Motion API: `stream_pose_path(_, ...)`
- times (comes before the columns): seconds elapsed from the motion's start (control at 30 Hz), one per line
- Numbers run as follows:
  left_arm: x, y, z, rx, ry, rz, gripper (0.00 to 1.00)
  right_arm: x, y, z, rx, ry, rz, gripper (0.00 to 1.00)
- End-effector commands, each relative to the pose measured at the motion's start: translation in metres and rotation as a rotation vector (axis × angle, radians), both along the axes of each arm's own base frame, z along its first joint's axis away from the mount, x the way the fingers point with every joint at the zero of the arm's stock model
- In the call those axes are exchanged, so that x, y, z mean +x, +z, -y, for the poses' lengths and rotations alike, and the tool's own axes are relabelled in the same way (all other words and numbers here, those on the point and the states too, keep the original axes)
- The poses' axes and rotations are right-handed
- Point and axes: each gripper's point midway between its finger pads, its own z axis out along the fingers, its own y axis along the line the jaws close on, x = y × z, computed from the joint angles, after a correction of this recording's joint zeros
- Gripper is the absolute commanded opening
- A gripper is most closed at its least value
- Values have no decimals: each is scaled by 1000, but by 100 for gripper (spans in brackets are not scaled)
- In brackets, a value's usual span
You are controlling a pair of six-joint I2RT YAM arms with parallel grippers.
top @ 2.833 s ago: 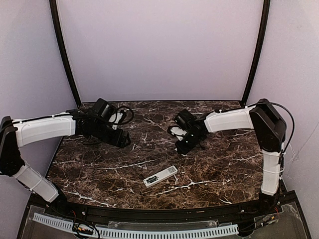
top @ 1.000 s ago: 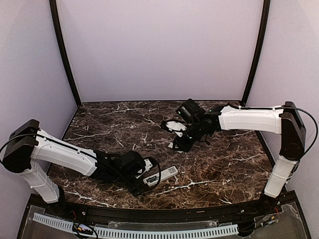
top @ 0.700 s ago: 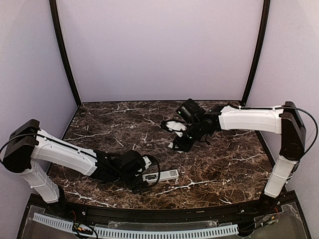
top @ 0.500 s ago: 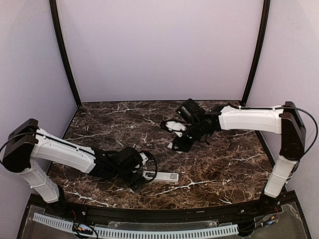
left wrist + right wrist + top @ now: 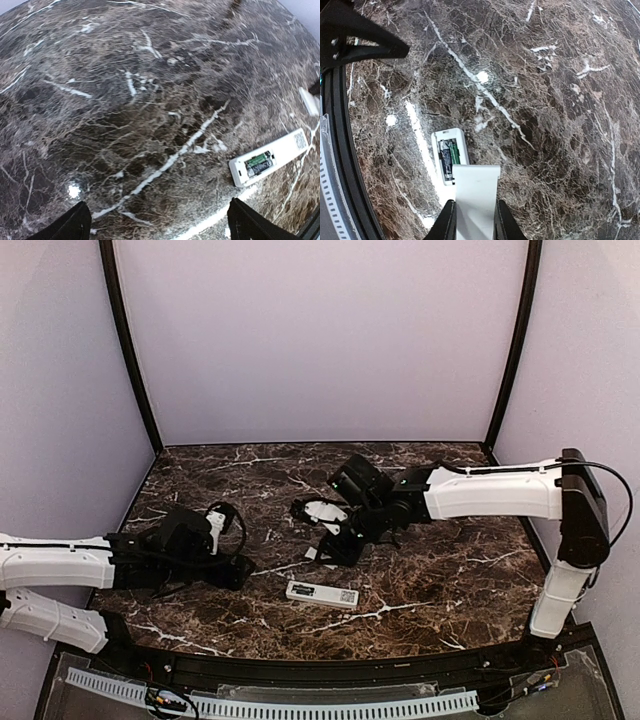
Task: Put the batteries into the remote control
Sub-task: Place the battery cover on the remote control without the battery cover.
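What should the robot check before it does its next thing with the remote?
1. Remote control lying flat on the table, back side up: ok.
2. Battery compartment uncovered: ok.
3. Batteries in properly: cannot tell; only green and dark shapes show inside.
4. Right pincer shut on the white cover: ok.
5. Cover fitted on the remote: not ok; it is in the pincer, close to the compartment.
6. Left pincer open, empty and away from the remote: ok.
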Motion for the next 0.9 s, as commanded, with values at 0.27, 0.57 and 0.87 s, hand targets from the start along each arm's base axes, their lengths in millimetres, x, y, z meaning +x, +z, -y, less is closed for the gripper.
stream_pose_path(0.27,-11,-31,-6,-178,108,-196,95,-27,-25,-56,27,58,19,21)
stream_pose_path(0.57,-16,-41,16,-322,107,-286,86,-29,-43,-63,27,85,26,21)
stream_pose_path(0.87,-11,-41,7,-333,158,-270,85,-30,-57,-65,17,104,23,22)
